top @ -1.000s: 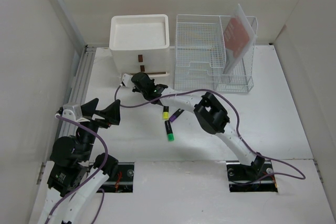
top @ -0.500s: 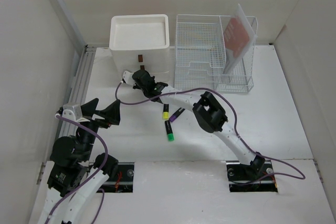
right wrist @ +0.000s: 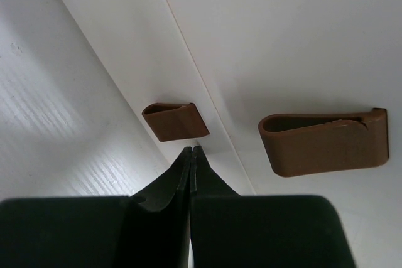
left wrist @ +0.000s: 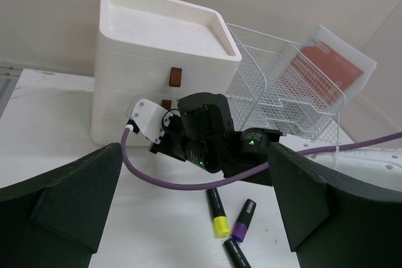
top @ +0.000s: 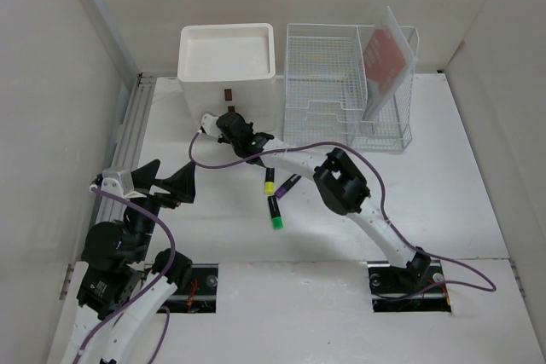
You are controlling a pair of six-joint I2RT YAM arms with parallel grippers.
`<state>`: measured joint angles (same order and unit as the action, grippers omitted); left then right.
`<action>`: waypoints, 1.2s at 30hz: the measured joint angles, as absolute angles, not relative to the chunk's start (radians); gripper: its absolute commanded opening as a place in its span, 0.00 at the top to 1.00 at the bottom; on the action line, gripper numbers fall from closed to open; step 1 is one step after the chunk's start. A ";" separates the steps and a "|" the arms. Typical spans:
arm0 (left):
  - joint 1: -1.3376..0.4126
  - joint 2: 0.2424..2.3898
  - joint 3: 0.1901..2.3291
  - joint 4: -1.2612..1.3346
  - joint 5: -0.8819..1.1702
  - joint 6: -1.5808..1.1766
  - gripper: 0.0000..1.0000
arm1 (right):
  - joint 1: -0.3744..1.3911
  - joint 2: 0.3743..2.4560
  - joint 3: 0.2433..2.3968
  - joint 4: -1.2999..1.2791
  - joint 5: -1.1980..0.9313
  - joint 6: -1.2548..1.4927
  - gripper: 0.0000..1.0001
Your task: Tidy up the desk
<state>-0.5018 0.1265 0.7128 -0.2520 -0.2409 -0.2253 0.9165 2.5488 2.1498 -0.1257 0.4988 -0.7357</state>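
Observation:
The white desk (top: 444,176) carries a cream drawer box (top: 226,57) at the back. My right gripper (top: 229,122) is shut and empty. Its tips (right wrist: 191,150) press against the box front just below a small brown handle (right wrist: 176,121), with a second brown handle (right wrist: 323,141) above it. My left gripper (top: 168,183) is open and empty, held above the desk at the left, and faces the box (left wrist: 163,61). Three markers lie mid-desk: yellow-capped (top: 269,183), purple-capped (top: 287,187) and green-capped (top: 275,213). The yellow (left wrist: 217,213) and purple (left wrist: 242,220) ones show between my left jaws.
A white wire-mesh rack (top: 341,83) with a red booklet (top: 384,57) stands right of the box. A grey rail (top: 132,125) runs along the desk's left edge. My right arm and its purple cable (top: 290,155) stretch across the middle.
My right gripper has moved forward to the box front, and the bottom drawer that stuck out a little is now flush. The left arm has not moved.

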 measured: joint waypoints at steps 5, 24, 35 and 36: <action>-0.502 0.127 0.713 -0.252 -0.246 -0.225 0.00 | 0.915 2.541 2.125 -0.110 0.480 -0.738 1.00; -0.490 0.127 0.713 -0.253 -0.252 -0.225 0.00 | 0.931 1.868 1.660 -0.460 -0.295 -0.945 0.46; -0.490 0.127 0.713 -0.253 -0.252 -0.226 0.00 | 0.921 1.958 1.468 -0.646 -0.349 -1.344 0.53; -0.490 0.127 0.713 -0.253 -0.252 -0.225 0.00 | 0.916 1.963 1.460 -0.648 -0.347 -1.367 0.53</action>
